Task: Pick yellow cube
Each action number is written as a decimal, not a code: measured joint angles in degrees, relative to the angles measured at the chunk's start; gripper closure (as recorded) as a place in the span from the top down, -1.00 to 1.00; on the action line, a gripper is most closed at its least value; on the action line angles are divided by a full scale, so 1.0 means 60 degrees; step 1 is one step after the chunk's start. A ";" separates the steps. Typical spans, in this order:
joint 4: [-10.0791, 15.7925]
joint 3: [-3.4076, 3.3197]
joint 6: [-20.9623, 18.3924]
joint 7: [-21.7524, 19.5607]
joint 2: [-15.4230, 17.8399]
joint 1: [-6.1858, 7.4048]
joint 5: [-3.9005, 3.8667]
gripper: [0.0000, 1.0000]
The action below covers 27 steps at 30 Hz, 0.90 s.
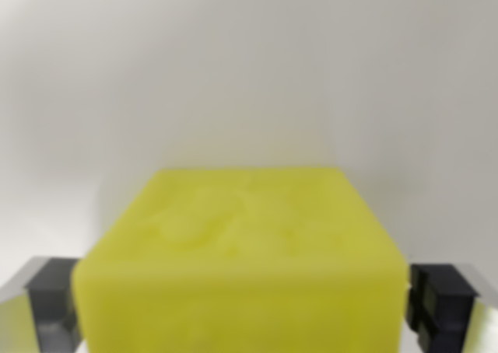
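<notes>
Here, in the wrist view, the yellow cube (241,260) fills the lower middle of the picture, blurred by closeness, on a plain pale surface (249,73) whose edges and corners are out of sight, so its place there cannot be fixed. The gripper (247,302) straddles it: one dark fingertip (53,295) shows at the wrist view's left, the other at the right, each just beside a cube face. The jaws stand apart with the cube between them; whether the pads already press the sides cannot be told, since the contact lines are blurred. The cube looks centred between the fingers, square to them, with no long axis to favour. Judging from this, the coming move turns on closing straight inward on the two side faces, then lifting.
</notes>
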<state>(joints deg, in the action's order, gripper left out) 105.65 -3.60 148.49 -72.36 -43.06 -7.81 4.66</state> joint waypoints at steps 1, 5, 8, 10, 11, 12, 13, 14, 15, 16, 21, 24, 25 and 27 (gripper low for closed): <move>0.0000 0.0000 0.0000 0.0000 0.0000 0.0000 0.0000 1.00; 0.0002 0.0000 -0.0003 0.0000 0.0006 0.0000 0.0000 -1.00; 0.0033 -0.0003 -0.0052 -0.0007 0.0084 0.0000 0.0000 -1.00; 0.0066 -0.0005 -0.0113 -0.0015 0.0185 0.0000 -0.0008 -1.00; 0.0084 -0.0005 -0.0147 -0.0020 0.0238 0.0000 -0.0015 -1.00; 0.0104 -0.0005 -0.0183 -0.0026 0.0290 0.0000 -0.0023 -1.00; 0.0123 -0.0005 -0.0217 -0.0031 0.0343 0.0000 -0.0032 -1.00; 0.0140 -0.0005 -0.0252 -0.0037 0.0398 -0.0001 -0.0041 -1.00; 0.0156 -0.0005 -0.0288 -0.0042 0.0450 -0.0002 -0.0050 -1.00; 0.0172 -0.0005 -0.0322 -0.0047 0.0498 -0.0004 -0.0059 -1.00; 0.0249 -0.0005 -0.0505 -0.0075 0.0760 -0.0008 -0.0101 -1.00; 0.0289 -0.0005 -0.0617 -0.0091 0.0914 -0.0012 -0.0125 -1.00; 0.0301 -0.0005 -0.0656 -0.0096 0.0965 -0.0013 -0.0133 -1.00; 0.0324 -0.0005 -0.0732 -0.0106 0.1061 -0.0014 -0.0148 -1.00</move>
<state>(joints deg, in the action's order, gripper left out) 107.60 -3.63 144.10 -72.99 -36.69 -7.90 3.77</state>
